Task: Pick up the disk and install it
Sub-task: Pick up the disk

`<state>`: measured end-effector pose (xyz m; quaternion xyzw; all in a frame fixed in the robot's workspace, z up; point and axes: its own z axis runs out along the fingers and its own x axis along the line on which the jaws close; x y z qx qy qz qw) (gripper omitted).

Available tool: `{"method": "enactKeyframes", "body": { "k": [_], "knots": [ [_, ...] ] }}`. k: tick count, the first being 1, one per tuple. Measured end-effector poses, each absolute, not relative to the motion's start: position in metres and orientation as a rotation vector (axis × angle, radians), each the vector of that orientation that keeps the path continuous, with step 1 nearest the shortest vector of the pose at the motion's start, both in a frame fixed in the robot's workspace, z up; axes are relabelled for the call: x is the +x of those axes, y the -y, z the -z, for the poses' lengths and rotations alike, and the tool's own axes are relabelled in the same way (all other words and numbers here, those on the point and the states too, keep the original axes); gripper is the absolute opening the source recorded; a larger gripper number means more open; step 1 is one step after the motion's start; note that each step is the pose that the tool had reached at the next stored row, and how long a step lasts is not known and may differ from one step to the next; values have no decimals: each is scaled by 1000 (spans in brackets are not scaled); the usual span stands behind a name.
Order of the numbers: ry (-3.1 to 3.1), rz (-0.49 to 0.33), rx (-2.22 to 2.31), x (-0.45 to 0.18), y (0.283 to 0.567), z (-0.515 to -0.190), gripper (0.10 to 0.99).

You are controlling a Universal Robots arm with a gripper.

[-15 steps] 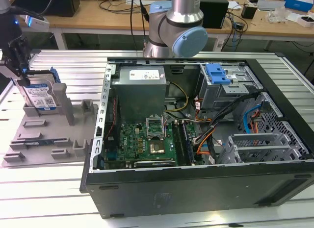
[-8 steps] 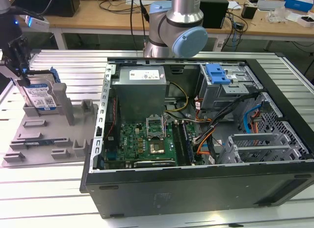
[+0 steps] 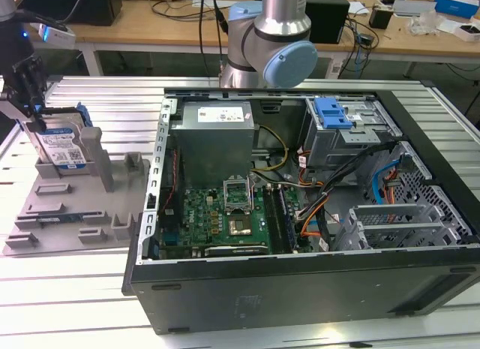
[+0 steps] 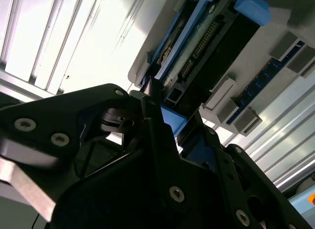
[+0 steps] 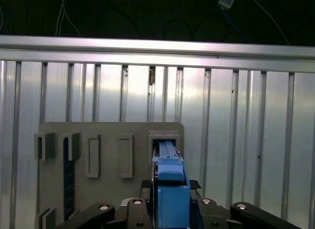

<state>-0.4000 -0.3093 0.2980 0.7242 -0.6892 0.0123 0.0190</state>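
Ribbed aluminium table: towards its edge at the exterior view's left, a grey plastic holder tray carries the silver, blue-framed hard disk upright (corner slot). The black gripper clamps the disk's top edge.

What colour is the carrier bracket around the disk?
Blue; the bracket shows best in the first wrist view.

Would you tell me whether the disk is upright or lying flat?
Upright: the disk stands on edge in a slot of the grey holder, with the gripper at its top edge.
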Motion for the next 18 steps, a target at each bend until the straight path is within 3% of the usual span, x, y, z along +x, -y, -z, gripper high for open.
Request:
{"method": "enactKeyframes", "body": {
  "k": [10, 18],
  "knots": [
    [2140, -39, 2249, -400, 309, -298, 369],
    [2141, -35, 2250, -400, 309, -321, 369]
  ]
}}
